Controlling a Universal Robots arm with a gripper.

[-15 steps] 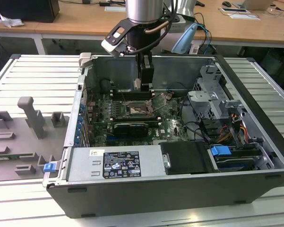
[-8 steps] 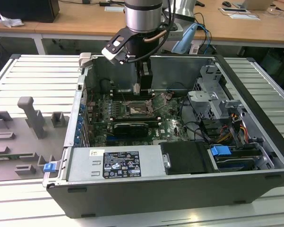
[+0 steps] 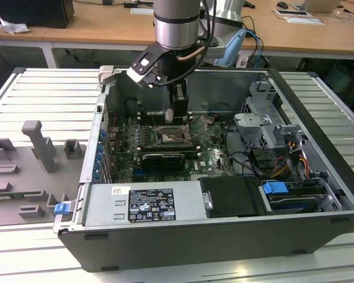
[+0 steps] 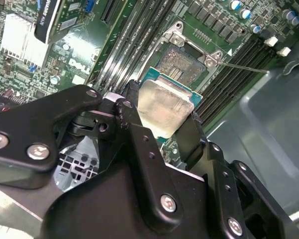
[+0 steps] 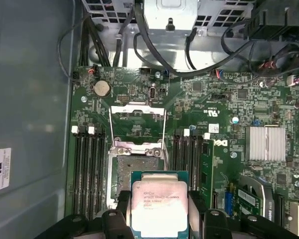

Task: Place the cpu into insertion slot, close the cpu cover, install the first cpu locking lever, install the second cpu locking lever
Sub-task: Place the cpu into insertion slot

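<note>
The pincer (image 5: pixel 159 221) is clamping the cpu (image 5: pixel 159 204) by two opposite edges. It is holding the chip over the near part of the slot (image 5: pixel 127 174), hiding some of the contacts in both wrist views. The chip is not touching the slot. The cover (image 5: pixel 138 106) is lying swung open beyond the slot. The first wrist view is cutting off the cpu's near edge. In the exterior view the pincer's body is masking the chip inside the case (image 3: pixel 318 141).
</note>
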